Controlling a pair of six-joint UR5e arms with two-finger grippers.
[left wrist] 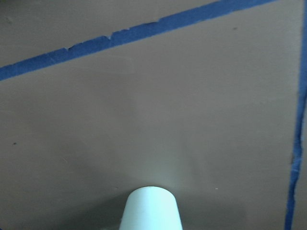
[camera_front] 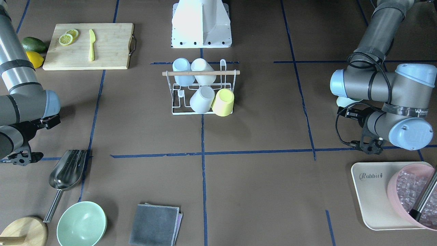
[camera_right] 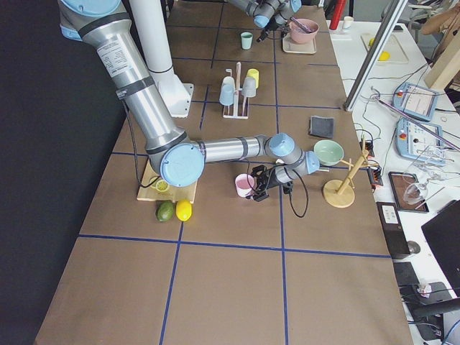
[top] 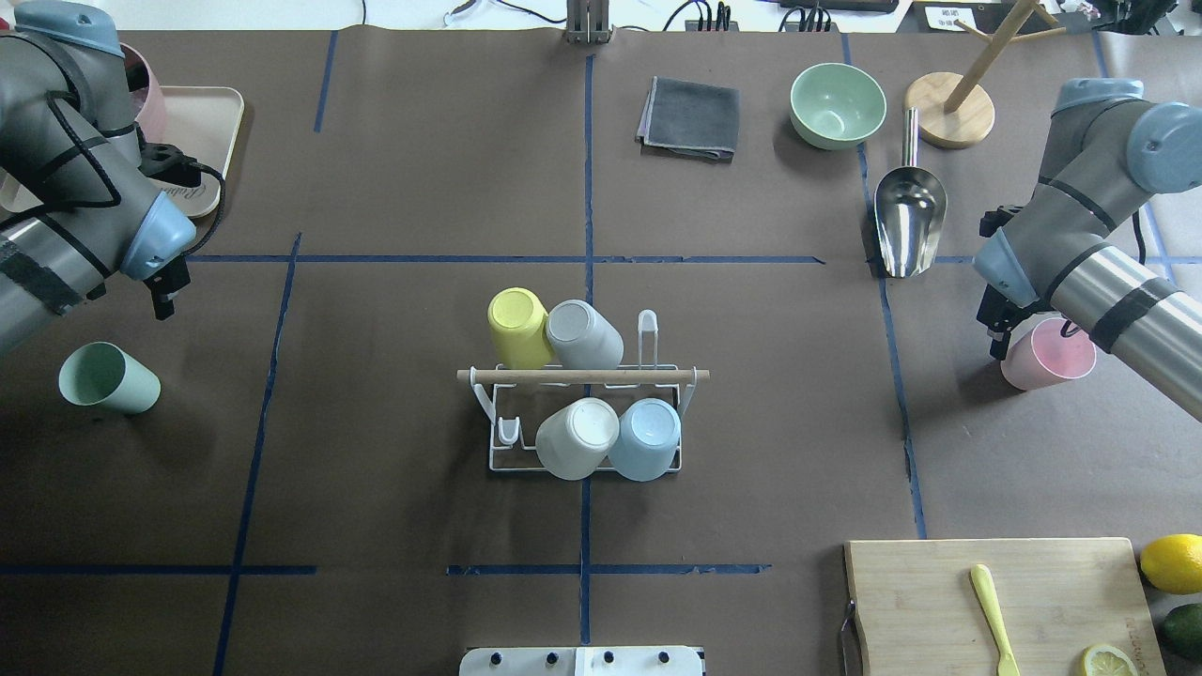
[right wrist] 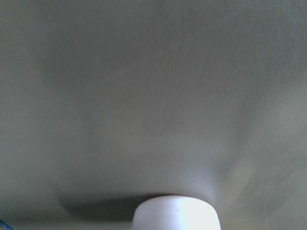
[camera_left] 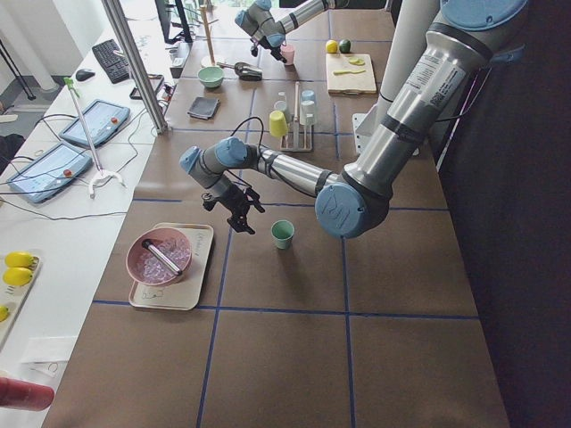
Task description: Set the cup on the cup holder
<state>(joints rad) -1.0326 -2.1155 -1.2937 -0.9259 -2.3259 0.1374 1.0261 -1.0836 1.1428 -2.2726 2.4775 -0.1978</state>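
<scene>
The white wire cup holder (top: 582,376) with a wooden rod stands mid-table and also shows in the front view (camera_front: 201,72). It holds a yellow cup (top: 516,327), a grey cup (top: 584,334), a white cup (top: 577,437) and a light blue cup (top: 648,437). A mint green cup (top: 106,378) stands on the table below my left gripper (top: 167,293), apart from it; it shows at the bottom of the left wrist view (left wrist: 151,208). A pink cup (top: 1042,355) stands right beside my right gripper (top: 995,333). Both grippers look open and empty.
A tray (camera_front: 372,191) with a pink bowl of ice sits at the far left corner. A metal scoop (top: 908,221), green bowl (top: 838,105), grey cloth (top: 690,117) and wooden stand (top: 950,111) lie at the far right. A cutting board (top: 939,601) is at the near right.
</scene>
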